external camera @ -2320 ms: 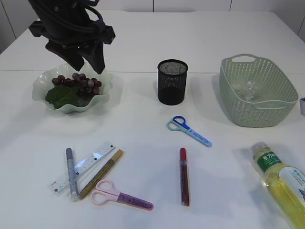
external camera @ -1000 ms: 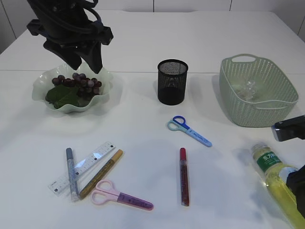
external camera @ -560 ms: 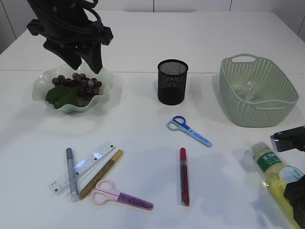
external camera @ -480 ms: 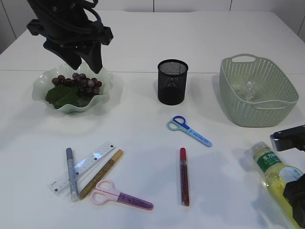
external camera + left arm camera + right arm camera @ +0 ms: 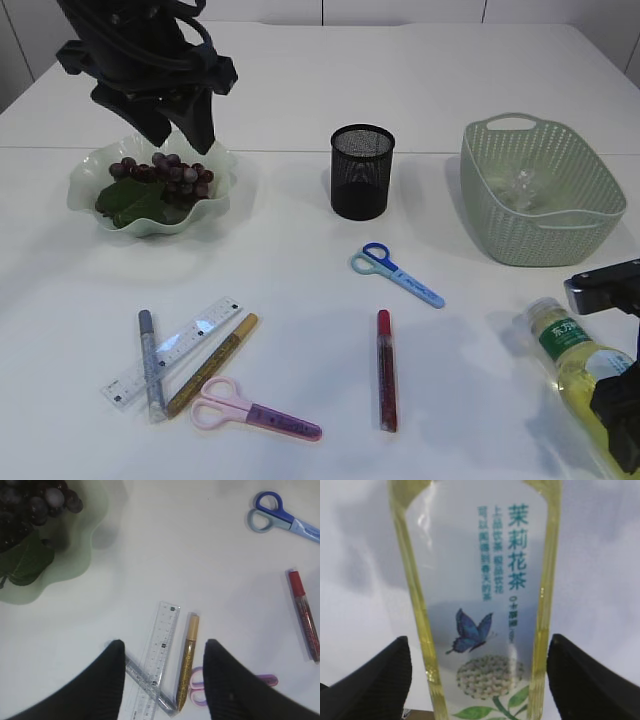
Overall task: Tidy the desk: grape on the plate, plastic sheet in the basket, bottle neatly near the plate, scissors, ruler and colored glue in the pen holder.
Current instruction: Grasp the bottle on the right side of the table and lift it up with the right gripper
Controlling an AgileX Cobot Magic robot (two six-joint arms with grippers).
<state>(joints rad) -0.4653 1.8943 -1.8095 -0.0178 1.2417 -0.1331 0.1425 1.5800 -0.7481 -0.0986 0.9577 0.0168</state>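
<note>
Table [image 5: 300,90], white, fills the exterior view. Basket [image 5: 540,190], pale green, sits at right centre with the crumpled clear sheet [image 5: 522,185] inside. Left arm [image 5: 140,50] hangs at upper left, unchanged across the earlier frames; left claw [image 5: 162,680] stands half parted, holding nothing, its fingers [image 5: 107,680] framing the ruler and gold glue far below in the left wrist view. Plate [image 5: 150,195], green and wavy, lies just under that arm with the grape [image 5: 165,172] bunch and a leaf on it.

Bottle [image 5: 585,375] lies on its side at lower right, cap toward upper left. Change: right claw [image 5: 480,675] was out of the exterior view at the earliest frame; a second ago it had entered at the right edge, and since then it has crept slightly lower and left over the bottle. In the right wrist view the bottle label fills the frame between the two widely spread fingers [image 5: 375,675], clear of both; nothing gripped.

Holder [image 5: 362,170], black mesh, stands at upper centre. Ruler [image 5: 175,350] lies lower left, crossed by silver glue [image 5: 148,360], with gold glue [image 5: 212,364] beside. Pink scissors [image 5: 255,410] lie just below these. Blue scissors [image 5: 395,273] sit below the holder; red glue [image 5: 385,370] at lower centre. None of these small items moved.
</note>
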